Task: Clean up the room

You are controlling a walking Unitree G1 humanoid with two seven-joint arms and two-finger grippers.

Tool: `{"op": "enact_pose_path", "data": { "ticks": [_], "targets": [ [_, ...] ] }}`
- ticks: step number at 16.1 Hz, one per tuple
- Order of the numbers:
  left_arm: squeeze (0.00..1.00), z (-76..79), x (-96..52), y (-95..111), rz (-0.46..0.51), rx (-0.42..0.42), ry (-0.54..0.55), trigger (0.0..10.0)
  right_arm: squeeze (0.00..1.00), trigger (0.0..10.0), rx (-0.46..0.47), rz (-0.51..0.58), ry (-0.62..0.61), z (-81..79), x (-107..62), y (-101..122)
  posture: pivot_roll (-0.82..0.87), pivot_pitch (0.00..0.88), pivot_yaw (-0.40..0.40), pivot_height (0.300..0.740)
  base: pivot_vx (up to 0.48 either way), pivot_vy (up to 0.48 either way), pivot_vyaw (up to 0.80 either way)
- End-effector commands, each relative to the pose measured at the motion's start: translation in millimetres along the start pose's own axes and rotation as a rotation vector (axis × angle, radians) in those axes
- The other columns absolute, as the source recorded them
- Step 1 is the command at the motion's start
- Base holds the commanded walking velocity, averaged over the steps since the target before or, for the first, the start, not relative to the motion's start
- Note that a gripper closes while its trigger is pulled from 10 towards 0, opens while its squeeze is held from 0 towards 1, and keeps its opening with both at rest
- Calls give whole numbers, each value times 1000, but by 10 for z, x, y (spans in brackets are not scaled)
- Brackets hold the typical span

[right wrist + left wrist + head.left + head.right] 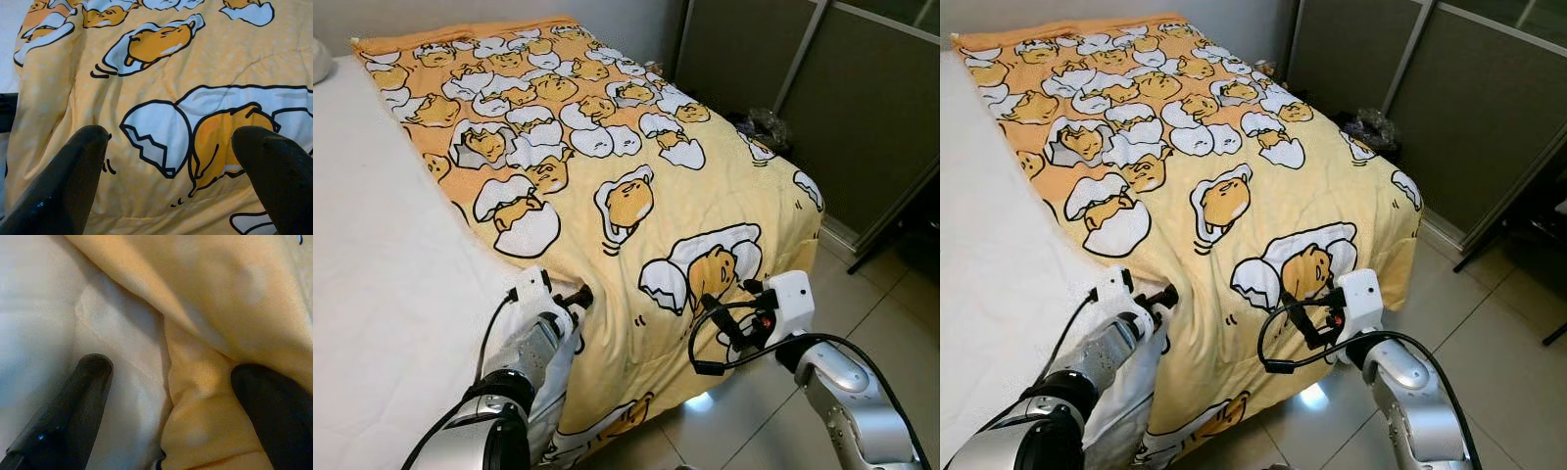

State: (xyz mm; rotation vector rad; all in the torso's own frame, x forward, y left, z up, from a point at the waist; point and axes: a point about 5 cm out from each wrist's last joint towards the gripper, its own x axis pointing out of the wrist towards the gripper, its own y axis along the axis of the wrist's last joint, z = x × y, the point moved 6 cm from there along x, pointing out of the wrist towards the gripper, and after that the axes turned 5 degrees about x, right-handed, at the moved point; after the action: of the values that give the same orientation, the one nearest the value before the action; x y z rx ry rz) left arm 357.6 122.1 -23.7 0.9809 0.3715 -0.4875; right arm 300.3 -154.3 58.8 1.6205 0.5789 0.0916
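**Both grippers at the foot of the bed, blanket edge between the left fingers**

The left gripper has its fingers spread, with a fold of the yellow blanket lying between them along the seam where it meets the white sheet; they straddle the cloth but do not yet pinch it. The right gripper also holds its fingers spread, hovering just over the blanket near the foot corner, over a printed cracked-egg figure.

On a clock face laid over the head view, the left gripper sits at about 7 o'clock, the right at about 5, and the blanket runs from them up toward 12, covering the right half of the bed and draping over the foot end toward the tiled floor. A dark sliding wardrobe stands at 2 o'clock.

The blanket looks soft, light and quilted, and will likely sag and bunch instead of holding any shape. A fold at the edge or a corner is probably the best hold, gathered thick enough not to slip.

It is pale yellow with an orange band at the far end, printed with cartoon yolks in white shells.
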Motion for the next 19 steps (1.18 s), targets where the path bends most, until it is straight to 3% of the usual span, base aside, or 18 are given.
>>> {"op": "enact_pose_path", "data": {
  "ticks": [1,2,3,4,7,9,14,19],
  "targets": [
    [0,119,23,-83,-29,-18,-36,10000,161,10000,-8,0,-11,47,-30,18,-186,0,-66,740,0,0,0],
    [0,94,18,-140,-41,-22,-20,10000,153,10000,-8,-2,-9,44,-30,14,-188,0,-70,740,0,0,0],
    [0,42,7,-221,-58,-54,13,3961,157,10000,-9,-5,-7,44,-31,10,-188,0,-70,740,0,0,0],
    [0,30,4,-246,-63,-70,21,0,157,10000,-9,-5,-6,45,-34,9,-192,0,-72,740,0,0,0],
    [0,109,20,-288,-33,-164,11,0,153,10000,-10,-10,0,31,-39,7,-206,0,-90,740,0,0,0],
    [0,293,49,-261,-8,-223,-65,0,153,10000,-15,-25,6,30,-90,-8,-216,0,-107,740,0,0,0],
    [0,580,60,-292,-14,-147,-194,0,153,10000,-21,-29,12,13,-87,8,-214,0,-113,740,0,0,0],
    [0,570,50,-141,49,-79,-230,0,153,10000,-14,-22,12,-6,-71,25,-201,0,-108,740,0,0,0]
  ]
}}
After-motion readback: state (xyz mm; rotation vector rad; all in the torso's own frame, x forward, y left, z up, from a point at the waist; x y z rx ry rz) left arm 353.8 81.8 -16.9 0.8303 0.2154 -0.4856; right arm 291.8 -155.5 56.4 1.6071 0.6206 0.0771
